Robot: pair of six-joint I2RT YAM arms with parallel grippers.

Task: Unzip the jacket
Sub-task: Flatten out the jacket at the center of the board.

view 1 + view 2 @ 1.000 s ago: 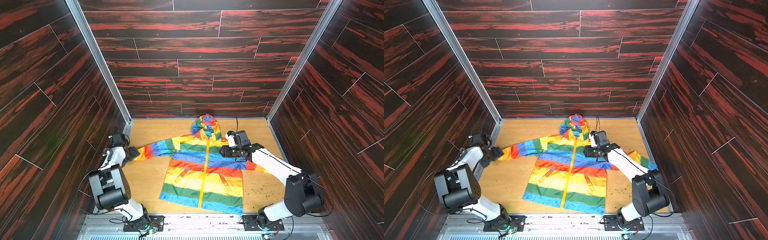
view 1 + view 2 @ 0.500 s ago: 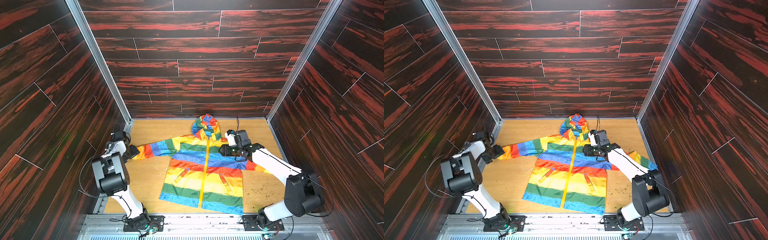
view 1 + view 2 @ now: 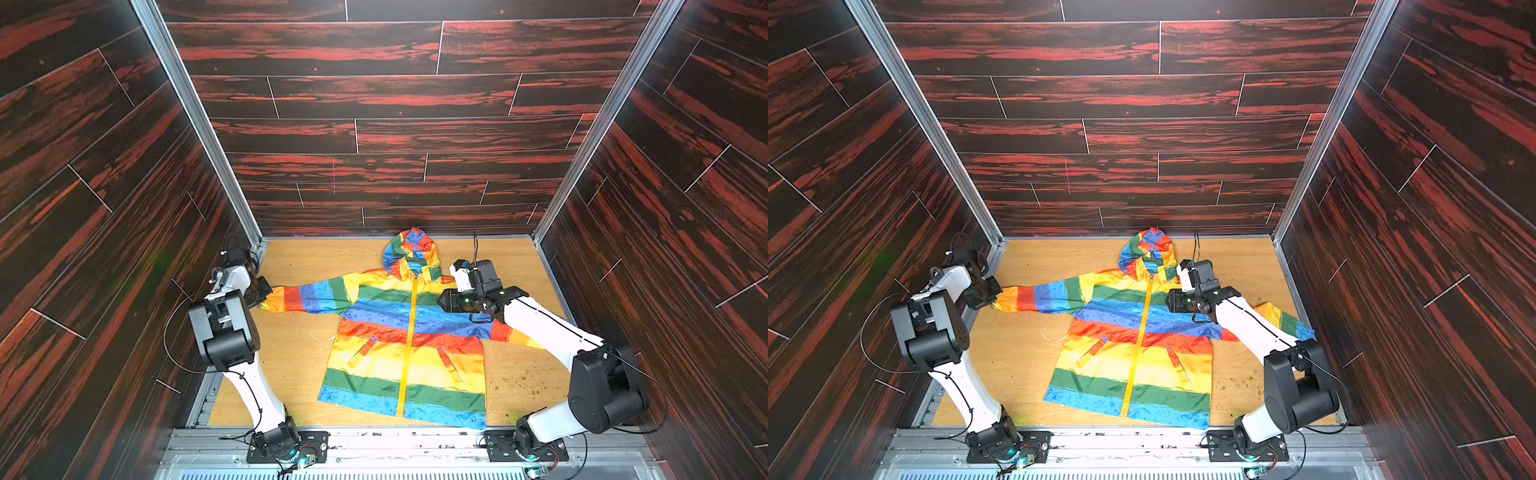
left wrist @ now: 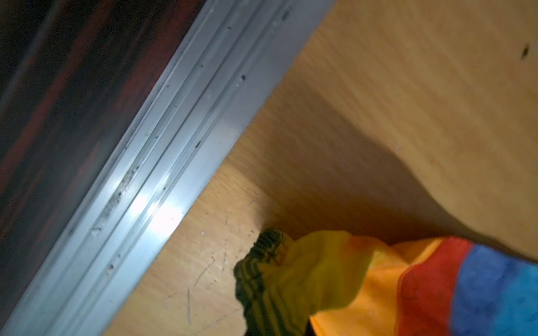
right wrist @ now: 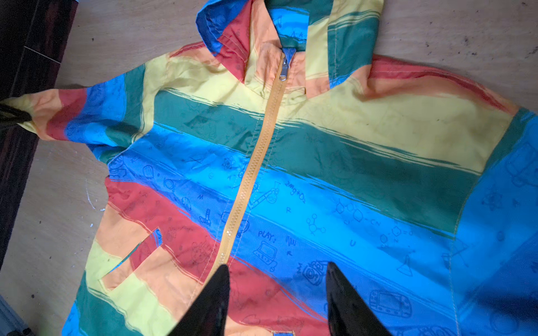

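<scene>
- The jacket [image 3: 409,345] lay flat and face up in the middle of the wooden table [image 3: 291,365]. Its hem was close to the near edge, and its yellow zipper [image 3: 409,332] was closed from hem to collar.
- Left of the body the wood was bare. To the right lay scattered crumbs [image 3: 519,380], and the right arm crossed over the right sleeve.
- Midway back, the right gripper [image 5: 279,299] hovered above the chest just right of the zipper, its claw about half open and holding nothing.
- Level with it on the left came the change: the left gripper [image 3: 261,291], wide open a second before, had closed tight on the sleeve cuff [image 4: 262,270], which showed bunched in the wrist view. I judged that the jacket was now pinned at one end, so a tug on the zipper would drag it less.
- That claw sat hard by the metal rail [image 4: 131,189] of the left wall — little room to draw the sleeve further left.
- Farther back, the zipper pull [image 5: 283,69] lay uncovered at the collar, and nothing lay across the zipper towards the near side. The tip of the hood [image 3: 411,253] nearly met the far wall [image 3: 374,208].
</scene>
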